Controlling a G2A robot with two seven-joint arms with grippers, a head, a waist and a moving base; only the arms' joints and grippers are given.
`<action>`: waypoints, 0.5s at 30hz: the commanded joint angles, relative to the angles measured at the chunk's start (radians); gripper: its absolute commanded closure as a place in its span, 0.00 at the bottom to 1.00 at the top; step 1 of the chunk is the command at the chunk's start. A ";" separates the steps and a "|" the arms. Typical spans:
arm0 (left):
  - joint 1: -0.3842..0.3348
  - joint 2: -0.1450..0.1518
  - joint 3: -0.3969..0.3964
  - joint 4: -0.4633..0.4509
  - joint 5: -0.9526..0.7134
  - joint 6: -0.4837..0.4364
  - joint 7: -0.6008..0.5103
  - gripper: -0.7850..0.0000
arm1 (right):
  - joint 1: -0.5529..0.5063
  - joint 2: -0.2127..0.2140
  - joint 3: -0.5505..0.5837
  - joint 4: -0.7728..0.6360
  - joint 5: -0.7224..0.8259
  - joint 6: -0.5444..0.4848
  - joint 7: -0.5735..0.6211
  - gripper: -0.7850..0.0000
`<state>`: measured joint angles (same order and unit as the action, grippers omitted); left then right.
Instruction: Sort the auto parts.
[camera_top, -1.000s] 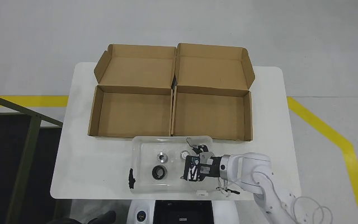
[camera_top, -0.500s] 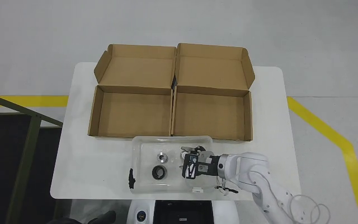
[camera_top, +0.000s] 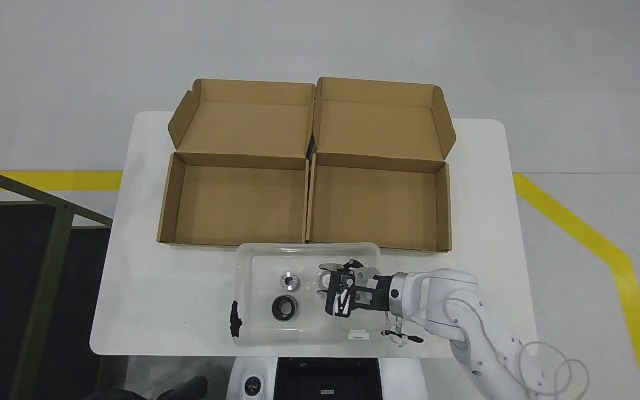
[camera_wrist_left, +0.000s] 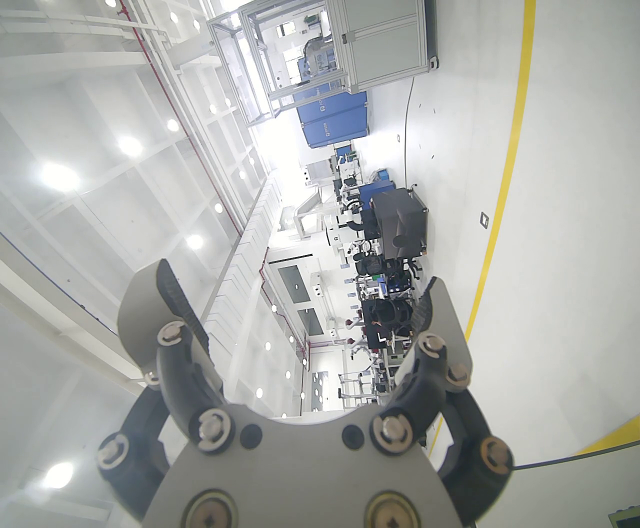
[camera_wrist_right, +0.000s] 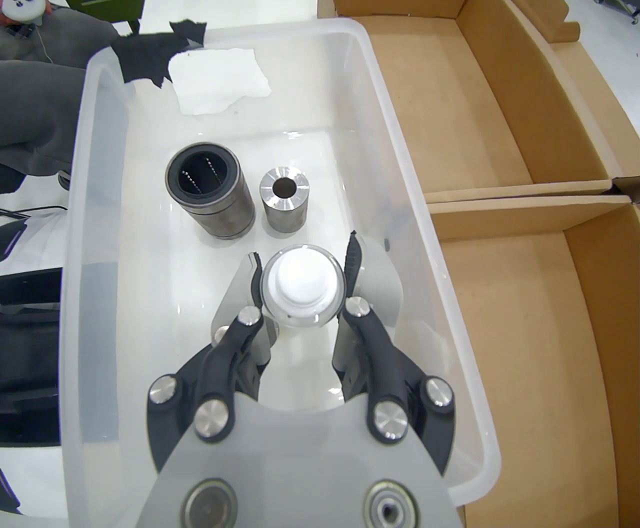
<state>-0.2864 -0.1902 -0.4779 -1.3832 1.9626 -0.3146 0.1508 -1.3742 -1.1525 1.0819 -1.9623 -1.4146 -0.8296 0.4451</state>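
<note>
The right claw (camera_wrist_right: 305, 267) pinches a white-capped round part (camera_wrist_right: 302, 287) inside the clear plastic bin (camera_wrist_right: 395, 150) on the bench (camera_top: 140, 300), near a linear bearing (camera_wrist_right: 210, 197) and a steel sleeve (camera_wrist_right: 284, 200). The left claw (camera_wrist_left: 300, 287) is spread wide.

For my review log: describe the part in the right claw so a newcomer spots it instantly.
At the near edge of the white table, before two open cardboard boxes, sits a clear plastic bin. Inside it, the right claw grips a round white plastic cap with a clear rim. Its neighbours, a dark bearing sleeve and a smaller silver steel cylinder, are metal.
</note>
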 joint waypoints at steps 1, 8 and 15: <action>0.000 0.000 0.000 0.000 0.000 0.000 0.000 0.00 | 0.001 0.001 0.004 -0.003 0.020 -0.001 -0.023 1.00; 0.000 0.000 0.000 0.000 0.000 0.000 0.000 0.00 | 0.010 0.005 0.019 -0.012 0.094 -0.027 -0.126 1.00; 0.000 0.000 0.000 0.000 0.000 0.000 0.000 0.00 | 0.021 0.009 0.037 -0.017 0.149 -0.036 -0.223 1.00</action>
<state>-0.2864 -0.1902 -0.4779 -1.3832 1.9626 -0.3146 0.1508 -1.3560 -1.1442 1.1158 -1.9802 -1.2726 -0.8672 0.2358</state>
